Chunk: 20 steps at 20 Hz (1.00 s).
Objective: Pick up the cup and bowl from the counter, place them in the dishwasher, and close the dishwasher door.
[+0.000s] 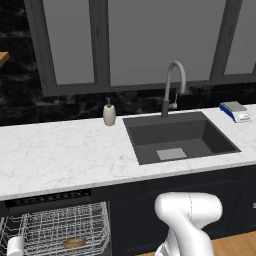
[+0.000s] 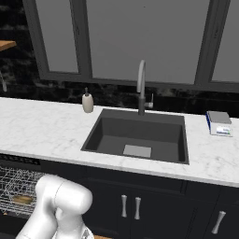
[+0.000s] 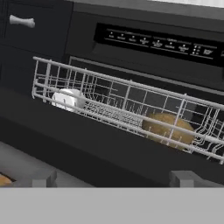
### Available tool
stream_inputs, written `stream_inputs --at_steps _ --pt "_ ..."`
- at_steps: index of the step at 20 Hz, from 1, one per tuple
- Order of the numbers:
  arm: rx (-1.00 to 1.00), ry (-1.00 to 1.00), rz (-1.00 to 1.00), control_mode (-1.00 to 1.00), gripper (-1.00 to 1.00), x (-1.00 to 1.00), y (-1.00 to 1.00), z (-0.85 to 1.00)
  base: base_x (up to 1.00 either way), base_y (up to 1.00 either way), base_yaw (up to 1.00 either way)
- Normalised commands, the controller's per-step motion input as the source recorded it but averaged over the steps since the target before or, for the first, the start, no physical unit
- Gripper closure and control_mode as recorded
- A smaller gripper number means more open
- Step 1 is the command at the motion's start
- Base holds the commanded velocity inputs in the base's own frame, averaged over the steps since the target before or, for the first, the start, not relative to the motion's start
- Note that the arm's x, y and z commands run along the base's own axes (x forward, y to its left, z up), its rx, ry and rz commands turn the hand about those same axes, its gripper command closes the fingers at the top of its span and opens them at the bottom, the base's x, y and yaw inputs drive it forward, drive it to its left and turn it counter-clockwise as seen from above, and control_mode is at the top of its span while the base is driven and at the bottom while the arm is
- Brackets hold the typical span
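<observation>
Two items, cup [image 3: 68, 99] and bowl [image 3: 167, 129], racked beyond pincer [image 3: 111, 178]; pincer released.

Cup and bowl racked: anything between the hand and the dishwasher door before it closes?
Nothing visible. The cup and bowl lie inside the wire rack, and the hand sits right at the dark door, its fingers spread, nothing between them.
</observation>
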Motion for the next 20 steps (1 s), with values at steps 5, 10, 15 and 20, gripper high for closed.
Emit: stream_inputs --at_steps 5,10,15,20 --pt "-0.04 -0.07 -0.13 -1.0 -1.0 0.65 0.11 -0.59 0.0 0.0 0.0" --pt "0.0 -0.03 -0.18 -1.0 -1.0 0.8 0.0 -0.38 0.0 0.0 0.0" --pt "0.01 -0.01 -0.22 -1.0 -1.0 0.83 -0.19 -0.23 0.0 0.0 0.0" --pt "0.04 0.01 -0.3 -1.0 -1.0 1.0 -0.39 -0.08 0.0 0.0 0.0"
